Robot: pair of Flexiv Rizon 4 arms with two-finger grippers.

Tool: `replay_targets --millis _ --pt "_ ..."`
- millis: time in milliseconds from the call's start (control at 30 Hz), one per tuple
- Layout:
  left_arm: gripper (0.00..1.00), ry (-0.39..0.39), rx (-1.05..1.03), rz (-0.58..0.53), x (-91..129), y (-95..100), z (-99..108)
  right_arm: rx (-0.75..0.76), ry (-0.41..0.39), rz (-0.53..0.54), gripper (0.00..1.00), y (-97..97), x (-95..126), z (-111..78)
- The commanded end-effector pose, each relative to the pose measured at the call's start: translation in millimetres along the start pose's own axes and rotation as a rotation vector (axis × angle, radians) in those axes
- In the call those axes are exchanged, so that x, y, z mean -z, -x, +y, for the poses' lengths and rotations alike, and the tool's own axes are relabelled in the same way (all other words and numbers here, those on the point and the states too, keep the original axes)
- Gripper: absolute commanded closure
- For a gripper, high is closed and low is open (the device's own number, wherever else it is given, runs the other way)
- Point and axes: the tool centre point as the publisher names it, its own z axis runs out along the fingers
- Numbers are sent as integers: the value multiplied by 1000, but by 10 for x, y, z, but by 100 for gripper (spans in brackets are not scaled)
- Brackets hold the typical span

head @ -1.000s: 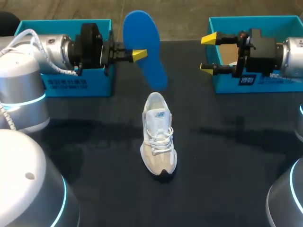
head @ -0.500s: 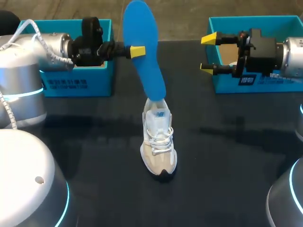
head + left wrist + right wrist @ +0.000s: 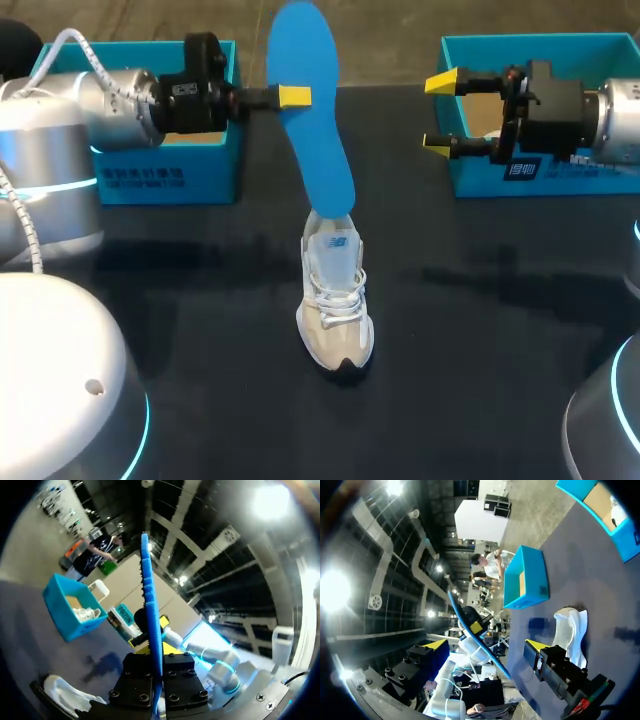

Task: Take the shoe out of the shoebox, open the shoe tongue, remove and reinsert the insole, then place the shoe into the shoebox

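Sideways, left end effector (image 3: 293, 97) clamps insole (image 3: 322, 150) — upright above shoe (image 3: 336, 300).

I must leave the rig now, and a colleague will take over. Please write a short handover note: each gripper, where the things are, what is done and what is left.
Left gripper: shut on the blue insole, held nearly upright, with its lower end still well above the shoe.
Right gripper: open, empty, in front of the right shoebox.
Shoe: on the table, in the middle, toe toward the robot. The left shoebox is behind the left arm.
Done: shoe out of the box, insole out.
Left: slide the insole fully in, then place the shoe into the shoebox.
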Motion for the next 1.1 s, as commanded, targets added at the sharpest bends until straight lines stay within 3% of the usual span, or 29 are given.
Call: replay_targets --millis 33,100,300,533,800,1100 --pt "100 -31 251 3 -5 8 12 0 1 2 0 8 -24 6" --pt "100 -31 251 3 -5 8 12 0 1 2 0 8 -24 6" --pt "100 70 400 13 -85 108 122 0 1 2 0 8 -24 6" --pt "100 105 466 14 -114 194 171 60 4 -226 0 -157 -74 -36" --pt "100 126 507 10 -145 280 203 113 13 -383 0 -361 -209 -101" --pt "100 128 568 -27 -171 411 225 171 42 -646 0 -540 -383 -172"
